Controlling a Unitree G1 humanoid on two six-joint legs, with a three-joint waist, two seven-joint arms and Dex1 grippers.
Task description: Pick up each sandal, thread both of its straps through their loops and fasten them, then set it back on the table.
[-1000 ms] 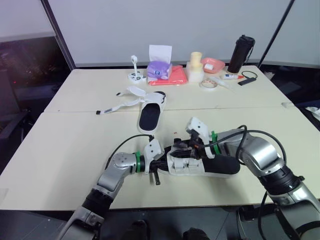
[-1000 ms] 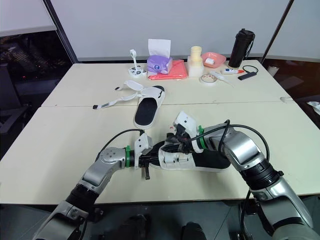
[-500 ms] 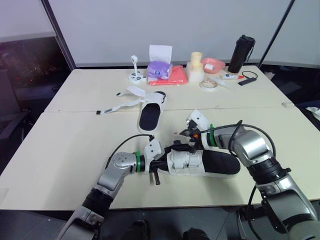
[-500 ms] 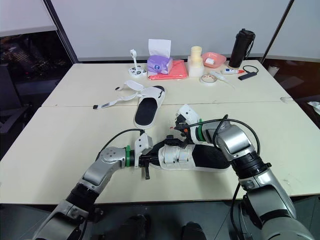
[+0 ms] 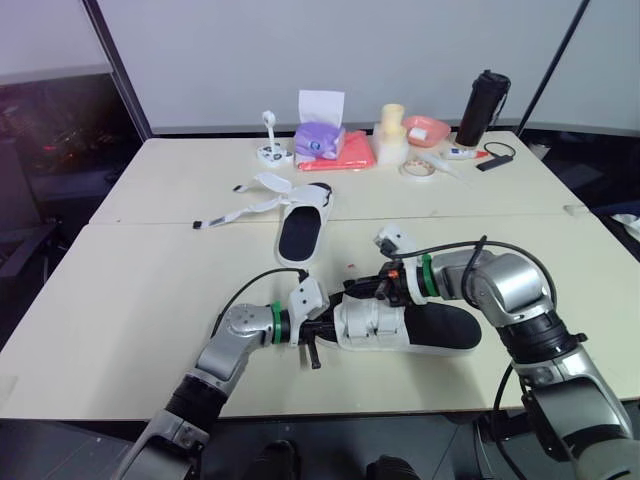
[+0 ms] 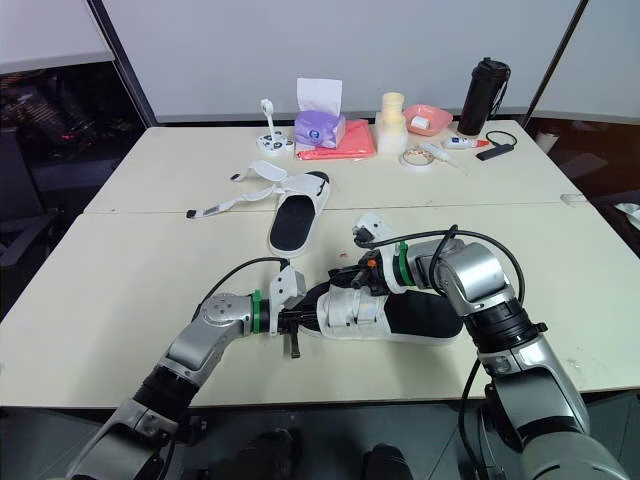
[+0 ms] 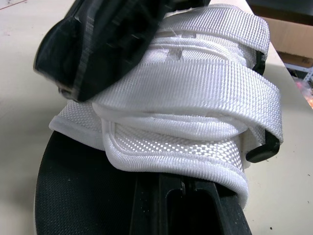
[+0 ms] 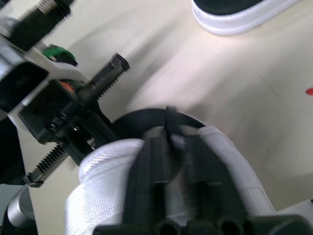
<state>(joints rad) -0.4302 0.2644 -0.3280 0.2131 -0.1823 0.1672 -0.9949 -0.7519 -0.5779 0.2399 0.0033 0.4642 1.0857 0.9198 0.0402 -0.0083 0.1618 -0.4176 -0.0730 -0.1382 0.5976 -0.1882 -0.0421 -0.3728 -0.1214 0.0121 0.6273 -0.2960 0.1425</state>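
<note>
Table (image 5: pixel 150 290): pale, two tops abutting.
Front: near sandal (image 5: pixel 430 328), straps wrapped over.
Middle: far sandal (image 5: pixel 302 228), straps loose.
Back edge: tissue box (image 5: pixel 320 138), pink bowl (image 5: pixel 425 129), tape roll (image 5: pixel 417 169), black bottle (image 5: pixel 482 108).

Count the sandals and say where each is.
2. The near sandal lies by the table's front edge; the far sandal lies mid-table, straps splayed open.
</note>
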